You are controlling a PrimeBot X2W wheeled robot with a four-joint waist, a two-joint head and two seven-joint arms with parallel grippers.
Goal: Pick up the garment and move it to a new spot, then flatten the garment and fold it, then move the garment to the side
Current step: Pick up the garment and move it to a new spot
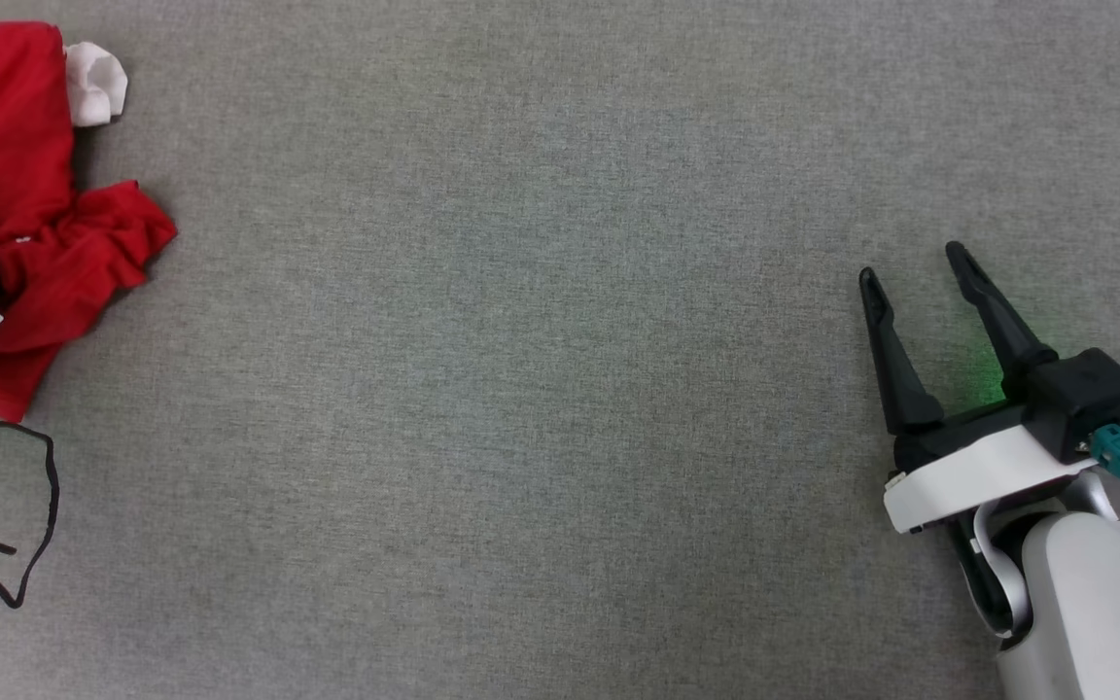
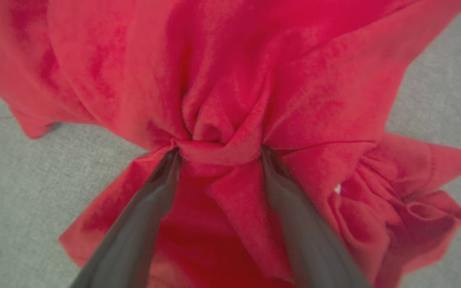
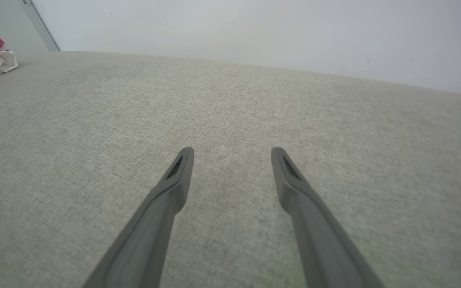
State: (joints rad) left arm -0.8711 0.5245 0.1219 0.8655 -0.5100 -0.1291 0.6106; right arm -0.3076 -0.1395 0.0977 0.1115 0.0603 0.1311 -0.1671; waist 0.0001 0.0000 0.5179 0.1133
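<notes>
A crumpled red garment (image 1: 25,224) lies at the far left of a grey surface (image 1: 521,389). The left gripper (image 2: 218,154), jaws spread wide, presses its tips into the folds. The right gripper (image 1: 910,262) hovers open and empty at the near right.

A black cord (image 1: 54,486) lies looped on the grey fabric surface (image 1: 521,389), before a pale wall (image 3: 254,28).

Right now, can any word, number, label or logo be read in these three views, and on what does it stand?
None can be read. The garment lies crumpled with plain red cloth and a white sleeve showing; a tiny white speck on it is too small to tell. The right pincer and the grey surface carry no lettering.
</notes>
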